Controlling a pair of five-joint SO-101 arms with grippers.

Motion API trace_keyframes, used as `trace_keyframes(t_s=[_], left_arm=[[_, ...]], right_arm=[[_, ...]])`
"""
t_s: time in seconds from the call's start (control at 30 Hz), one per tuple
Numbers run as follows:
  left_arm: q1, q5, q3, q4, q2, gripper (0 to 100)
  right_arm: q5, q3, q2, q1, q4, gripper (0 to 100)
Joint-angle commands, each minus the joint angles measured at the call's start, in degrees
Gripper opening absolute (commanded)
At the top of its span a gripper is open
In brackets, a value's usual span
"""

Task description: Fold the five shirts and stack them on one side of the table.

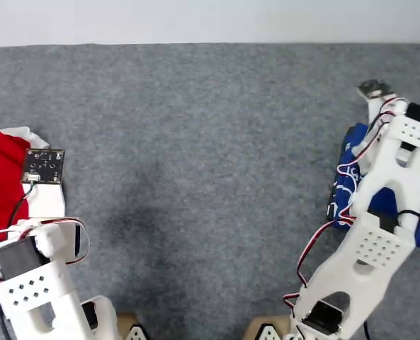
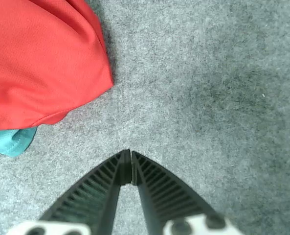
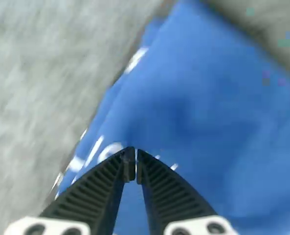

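Right gripper (image 3: 135, 164): jaws are pressing tip to tip with no cloth showing between them. It is hanging just over the blue shirt (image 3: 198, 112), which is lying rumpled at the right side of the grey mat (image 1: 210, 142).

Left gripper (image 2: 130, 166): jaws likewise meeting, empty, hovering over bare mat near the red shirt (image 2: 42, 63), which is covering a teal shirt (image 2: 10, 142).

Risk: going down closed is likely to be shoving and bunching the blue fabric, not catching an edge. A deep pinch could be lifting several layers.
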Motion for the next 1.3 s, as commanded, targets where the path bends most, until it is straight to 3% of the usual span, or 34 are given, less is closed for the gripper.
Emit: trace_keyframes(t_s=[0.0,0.33,0.87,1.1,1.27], left_arm=[[-0.2,-0.5,-0.7,0.5,-0.6,0],[-0.2,-0.5,-0.7,0.8,-0.7,0],[-0.4,-0.6,-17.6,5.1,0.0,1],[-0.4,-4.5,-18.2,4.0,12.3,1],[-0.6,-4.3,-25.7,4.3,24.3,12]], right_arm=[[-3.8,-2.7,0.7,-1.2,-7.8,1.0],[-4.5,-2.8,6.0,-6.0,-10.9,0.9],[-4.7,-2.8,-23.5,-8.0,11.5,0.9],[-4.7,-2.5,-26.6,-9.1,21.5,0.9],[-9.1,-0.9,-31.1,-6.6,21.3,0.9]])
